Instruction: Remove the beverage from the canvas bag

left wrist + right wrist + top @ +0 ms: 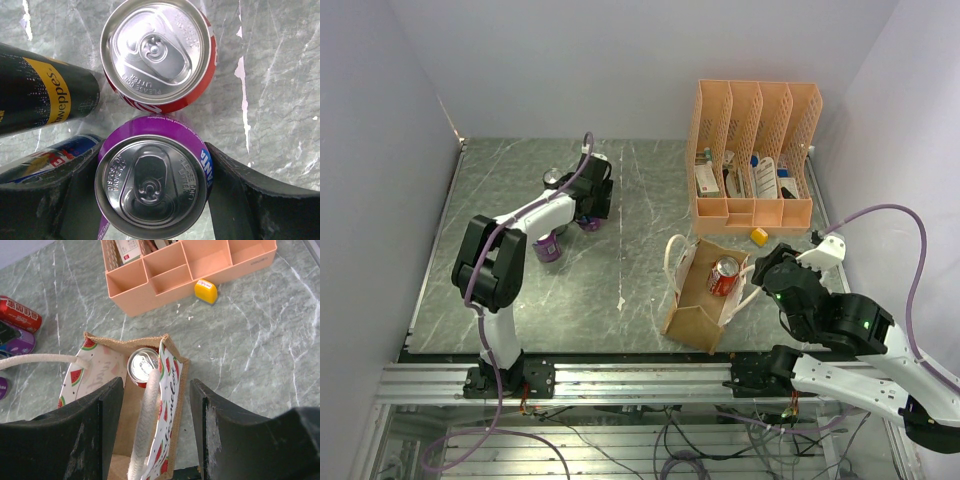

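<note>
The canvas bag (692,305) stands open near the table's front, tan with a watermelon-print lining and white rope handles. A red beverage can (724,275) stands upright inside it at its far end; the right wrist view shows its silver top (142,365). My right gripper (757,272) is open, just right of and above the bag. In its wrist view the gripper (156,425) straddles the bag's right wall (170,385) and one rope handle. My left gripper (590,215) is far to the left and shut on an upright purple can (152,180).
A peach perforated organizer (755,150) with small boxes stands behind the bag, a small yellow object (759,236) in front of it. Near the left gripper are an upright red can (159,52), an upright black can (45,95), an upright blue can (50,160) and another purple can (550,247).
</note>
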Tool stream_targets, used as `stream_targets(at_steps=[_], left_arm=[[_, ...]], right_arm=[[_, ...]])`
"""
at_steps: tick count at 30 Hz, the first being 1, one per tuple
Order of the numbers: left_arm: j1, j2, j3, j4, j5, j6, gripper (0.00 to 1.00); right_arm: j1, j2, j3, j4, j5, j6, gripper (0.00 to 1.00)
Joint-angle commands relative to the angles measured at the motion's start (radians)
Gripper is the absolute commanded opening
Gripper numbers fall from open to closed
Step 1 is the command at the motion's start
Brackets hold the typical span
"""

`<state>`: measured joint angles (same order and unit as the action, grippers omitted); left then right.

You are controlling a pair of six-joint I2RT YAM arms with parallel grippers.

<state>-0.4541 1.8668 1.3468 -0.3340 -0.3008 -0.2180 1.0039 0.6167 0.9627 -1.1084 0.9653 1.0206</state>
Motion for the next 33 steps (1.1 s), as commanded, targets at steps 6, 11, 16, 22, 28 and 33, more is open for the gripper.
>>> stream_targets(at_steps=[6,11,16,22,28,33], left_arm=[[0.005,0.015,0.023,0.091,-0.007,-0.019,0.4],[0.005,0.023,0.031,0.079,-0.015,-0.014,0.64],[0.006,0.012,0.029,0.079,-0.01,-0.014,0.76],[0.005,-0.077,0.011,0.07,-0.021,0.0,1.0],[0.004,-0.247,-0.036,0.054,0.006,-0.012,1.0],[-0.044,-0.446,-0.142,0.074,0.176,-0.092,1.0]], right_arm=[[0.004,-0.018,0.001,-0.011,0.03,0.017,0.56],[0.004,-0.016,0.001,-0.011,0.029,0.017,0.56],[0.004,-0.017,0.001,-0.011,0.029,0.018,0.56],[0.004,-0.017,0.0,-0.005,0.029,0.011,0.56],[0.005,-0.008,0.006,-0.013,0.029,0.019,0.56],[0.005,-0.032,0.0,0.002,0.023,0.008,0.55]])
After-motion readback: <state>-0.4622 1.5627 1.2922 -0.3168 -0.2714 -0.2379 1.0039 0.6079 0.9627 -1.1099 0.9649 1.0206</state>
